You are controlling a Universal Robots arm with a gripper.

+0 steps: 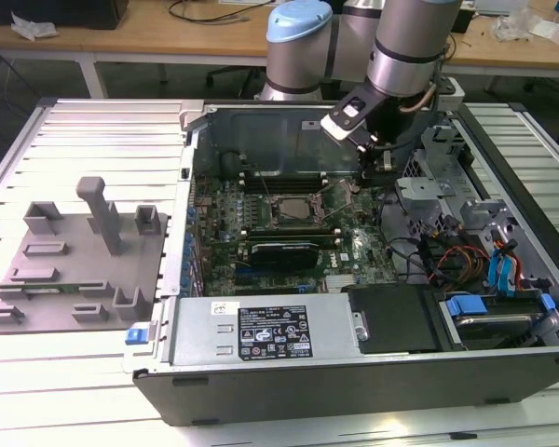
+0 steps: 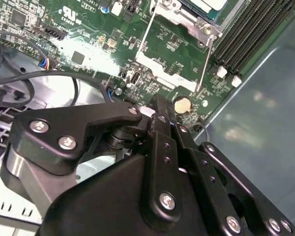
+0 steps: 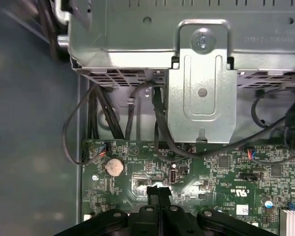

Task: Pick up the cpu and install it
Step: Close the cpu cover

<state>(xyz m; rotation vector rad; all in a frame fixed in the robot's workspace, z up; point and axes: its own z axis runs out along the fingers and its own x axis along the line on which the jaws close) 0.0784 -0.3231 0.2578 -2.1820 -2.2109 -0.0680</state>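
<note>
Two fingers (image 3: 152, 193) of the gripper (image 3: 157, 189) sit pinched together, nothing visibly between. The cpu (image 2: 205, 5) looks seated in the socket (image 1: 268, 212), load plate (image 2: 173, 49) open; it lies toward the exterior view's left of the gripper.

The computer case (image 1: 354, 396) is dull grey sheet metal. Inside it, the motherboard (image 3: 211, 167) is glossy green board and the bracket (image 3: 201, 98) bare silvery metal. The gripper (image 3: 158, 189) is matt black with bright screws (image 2: 167, 200). Beside the case, the fixture plate (image 1: 65, 270) looks like matt grey plastic.
</note>
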